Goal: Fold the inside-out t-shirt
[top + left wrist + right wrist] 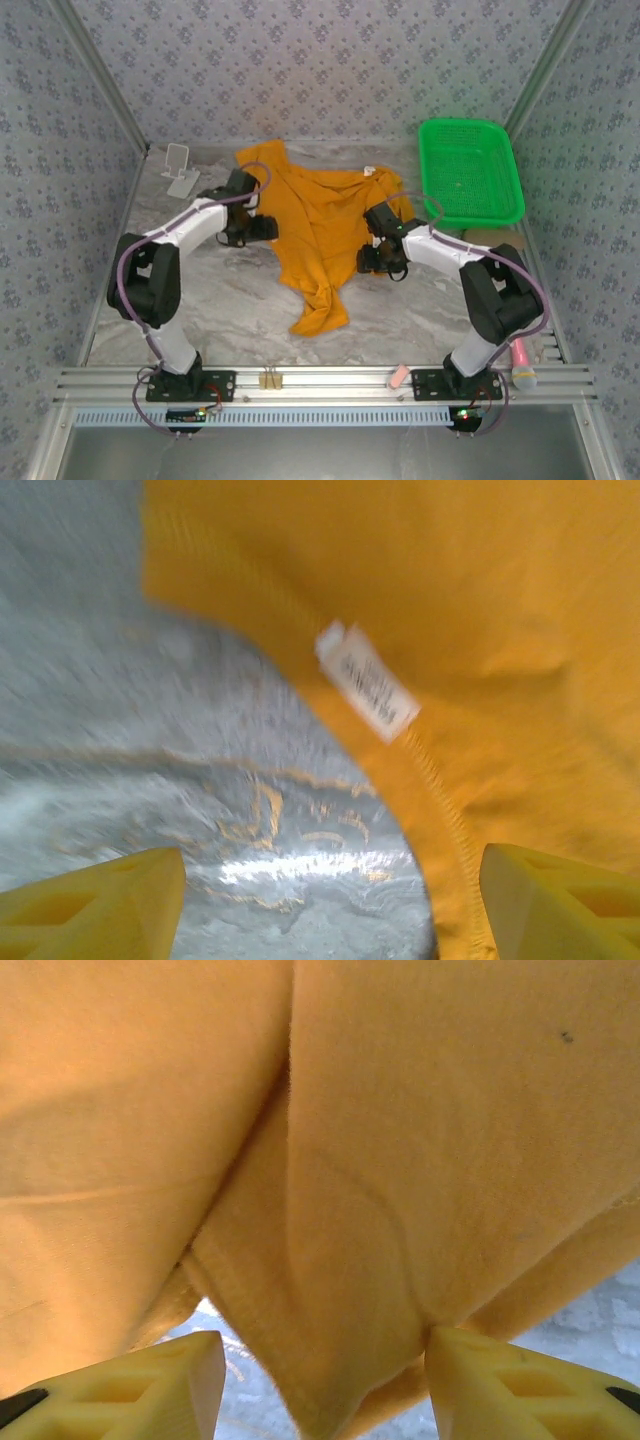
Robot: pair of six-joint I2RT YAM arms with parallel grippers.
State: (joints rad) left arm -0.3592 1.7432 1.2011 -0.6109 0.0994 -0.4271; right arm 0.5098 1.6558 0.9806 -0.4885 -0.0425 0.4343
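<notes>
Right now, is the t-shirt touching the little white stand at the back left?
Apart. The top external view shows a strip of bare table between the t-shirt and the white stand.

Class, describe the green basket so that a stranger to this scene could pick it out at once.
On the marble table, look to the far right corner, just past the orange t-shirt. The green basket sits there: a shallow rectangular mesh tray, the only green thing on the tabletop.
</notes>
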